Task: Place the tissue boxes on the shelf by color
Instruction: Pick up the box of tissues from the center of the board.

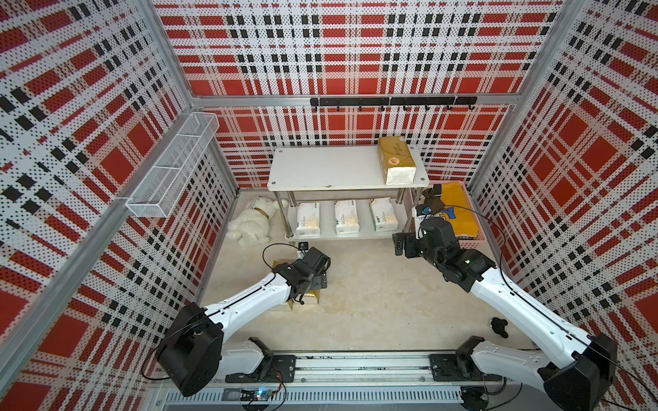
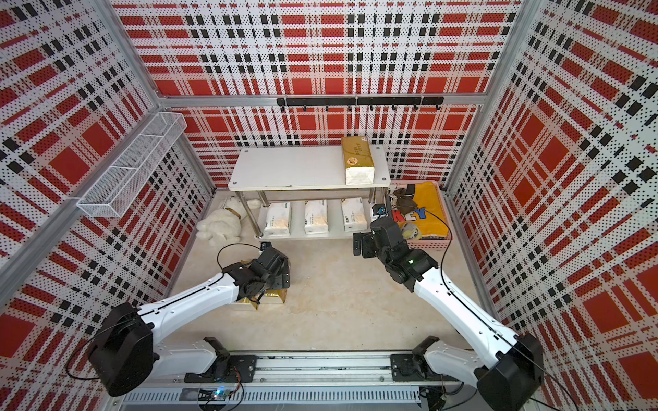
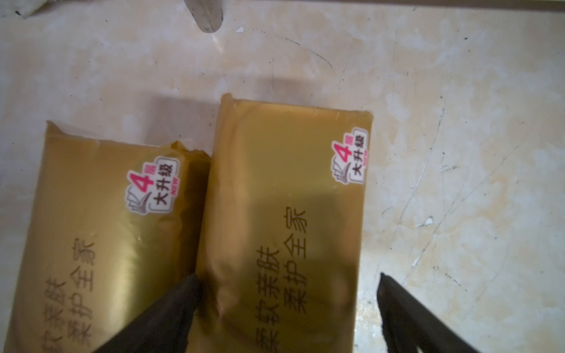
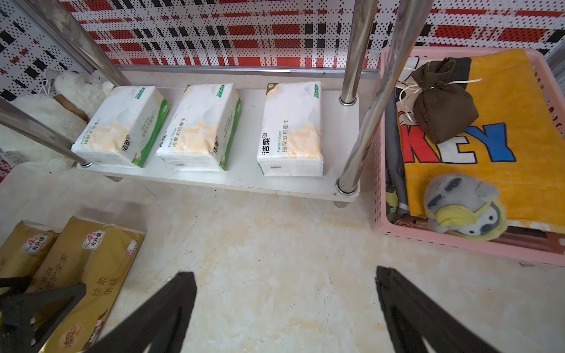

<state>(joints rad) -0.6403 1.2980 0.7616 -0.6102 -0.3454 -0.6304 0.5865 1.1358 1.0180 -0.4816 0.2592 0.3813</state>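
- Shelf [image 1: 320, 167] in both top views: what sits on it?
- One upper gold pack [image 1: 395, 160] lies on the top board, at the end nearer the right jaws. Three white packs [image 1: 346, 217] stand in a row on the lower board.
- And the arms?
- The left arm [image 1: 302, 267] bends low over two gold packs on the tabletop [image 1: 374, 302]: the straddled gold pack [image 2: 276, 295] and the neighbouring gold pack [image 2: 244, 302]. Its jaws are hidden under the wrist. The right arm [image 2: 384, 242] hangs in front of the lower board, beside a pink crate [image 2: 427, 245]. A plush toy [image 2: 220, 224] lies past the shelf's other end.
- Left wrist view?
- The left jaws are spread around the straddled gold pack [image 3: 284, 214]. One finger [image 3: 171, 311] presses into the seam between it and the neighbouring gold pack [image 3: 101, 229]. The other finger [image 3: 406, 314] stands clear of the pack's far edge, over bare tabletop. Both packs lie flat, print up, long sides touching.
- Right wrist view?
- The right jaws stand wide apart, with only tabletop between them. Ahead of them the white packs sit apart from one another on the lower board [image 4: 244, 180]. To one side the pink crate holds a yellow towel [image 4: 504, 183], a brown pouch [image 4: 443, 104] and a grey plush [image 4: 461, 201]. To the other side lie the two gold packs.
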